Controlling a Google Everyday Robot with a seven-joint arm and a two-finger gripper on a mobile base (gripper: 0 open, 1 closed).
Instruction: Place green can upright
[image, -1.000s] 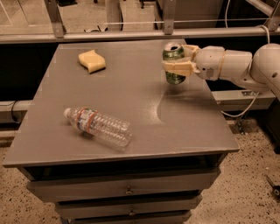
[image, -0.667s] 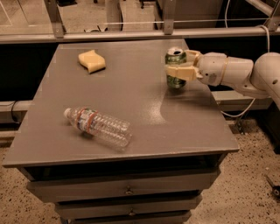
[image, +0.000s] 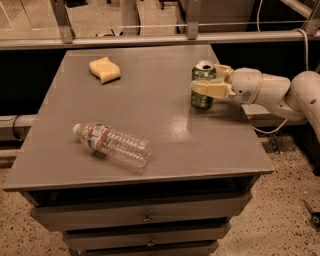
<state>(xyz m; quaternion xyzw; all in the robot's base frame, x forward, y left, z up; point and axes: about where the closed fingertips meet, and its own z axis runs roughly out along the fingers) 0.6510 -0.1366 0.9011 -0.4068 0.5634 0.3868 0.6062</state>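
The green can (image: 201, 101) stands upright near the right edge of the grey table (image: 150, 115), its silver top facing up and its base at the table surface. My gripper (image: 203, 79) reaches in from the right and is opening around the can. One pale finger (image: 209, 89) crosses the can's front at mid height; the other shows behind its upper right side. The white arm (image: 270, 90) extends off past the table's right edge.
A clear plastic water bottle (image: 112, 144) lies on its side at the front left of the table. A yellow sponge (image: 105, 70) lies at the back left. A metal rail (image: 150, 40) runs behind the table. Drawers (image: 145, 217) sit under the top.
The gripper has carried the can slightly right and lowered it, so the can now sits down at the table surface. The bottle and sponge have not moved.
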